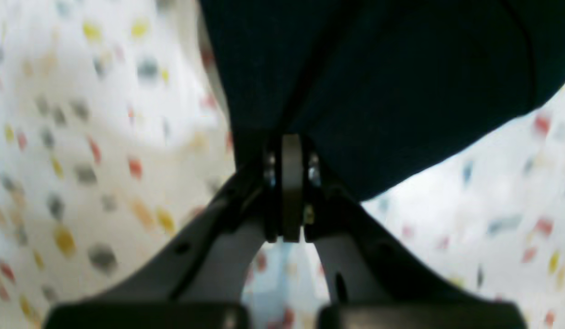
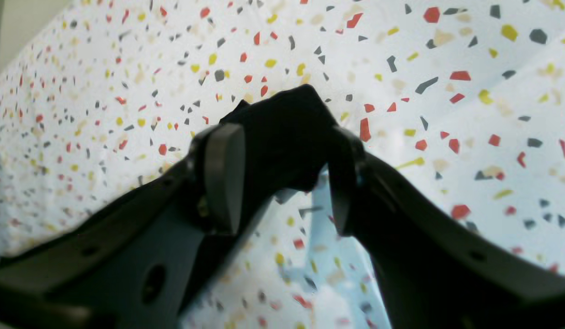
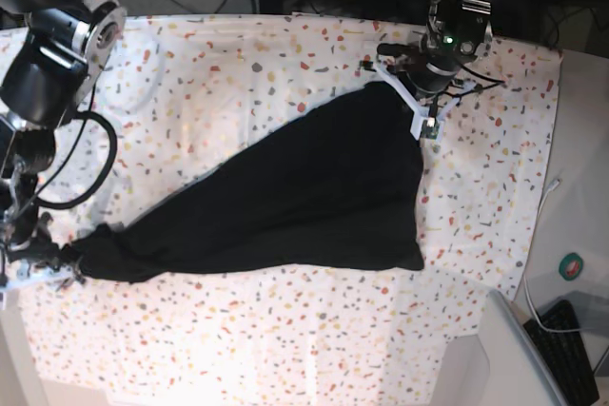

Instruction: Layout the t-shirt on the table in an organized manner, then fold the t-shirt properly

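The black t-shirt [image 3: 304, 197] lies stretched out on the flecked table [image 3: 238, 64], running from the far right to the near left and narrowing to a bunched end at the left. My left gripper [image 3: 404, 90] holds its far right corner. In the left wrist view that gripper [image 1: 291, 151] is shut on the t-shirt [image 1: 401, 82], just above the table [image 1: 81, 137]. My right gripper [image 3: 65, 259] is at the bunched left end. In the right wrist view it [image 2: 285, 155] stands open, its pads apart, with a bunch of t-shirt [image 2: 287, 119] between them.
The table's right edge [image 3: 557, 140] runs along the right of the base view. Beyond it lie a keyboard [image 3: 571, 330] and a small round green object [image 3: 572, 266]. A pale box corner [image 3: 504, 349] sits at the near right. Cables and equipment line the far side.
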### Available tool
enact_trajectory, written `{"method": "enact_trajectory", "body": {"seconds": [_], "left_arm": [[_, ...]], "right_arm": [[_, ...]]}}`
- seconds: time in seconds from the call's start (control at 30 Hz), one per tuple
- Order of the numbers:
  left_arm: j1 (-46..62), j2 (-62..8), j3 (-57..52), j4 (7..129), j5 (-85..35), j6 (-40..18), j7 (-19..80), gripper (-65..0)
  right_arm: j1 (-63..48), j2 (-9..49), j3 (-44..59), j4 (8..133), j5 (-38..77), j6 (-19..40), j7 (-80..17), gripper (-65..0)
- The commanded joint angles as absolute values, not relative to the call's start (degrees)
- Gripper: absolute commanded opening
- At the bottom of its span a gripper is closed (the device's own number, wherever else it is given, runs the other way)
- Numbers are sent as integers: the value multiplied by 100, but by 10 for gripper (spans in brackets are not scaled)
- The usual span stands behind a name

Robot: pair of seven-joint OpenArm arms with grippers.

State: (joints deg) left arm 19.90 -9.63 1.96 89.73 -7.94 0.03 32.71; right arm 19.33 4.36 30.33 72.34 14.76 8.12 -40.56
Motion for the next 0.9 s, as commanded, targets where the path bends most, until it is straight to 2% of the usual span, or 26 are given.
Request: {"method": "enact_trajectory", "body": {"seconds": [0.0,0.1,0.3,0.37,0.43,0.57,0.67,0.87], "left_arm": [[2070,-980,189,9086,-796,4,3204,-650],[2308,-980,242,9086,-796,4,3204,-650],[2703,-989,189,9130,-787,-4,3196,-650],[2791,-1077,189,9235,-787,-4,3196,-650],[2862,-1138,189,9367,-787,-4,3196,-650],[2949,-1147,189,9569,-787,-4,3196,-650],[2967,-1147,189,9596,-787,-4,3196,-650],[3011,-1147,189,9613,-787,-4,3196,-650]], "right_arm": [[1903,435,2862,7477,1578,884,-3969,-365],[1455,418,2290,7723,1596,884,-4004,-323],[760,295,1200,8330,1552,699,-3952,-323],[752,400,963,8207,1481,189,-3705,-315],[769,497,629,8031,1200,-57,-3187,-312],[1147,655,4,7248,576,-92,-2712,-290],[1490,620,-40,6387,-31,-92,-2475,-291],[1385,620,-66,6360,-312,-92,-2396,-291]]}}
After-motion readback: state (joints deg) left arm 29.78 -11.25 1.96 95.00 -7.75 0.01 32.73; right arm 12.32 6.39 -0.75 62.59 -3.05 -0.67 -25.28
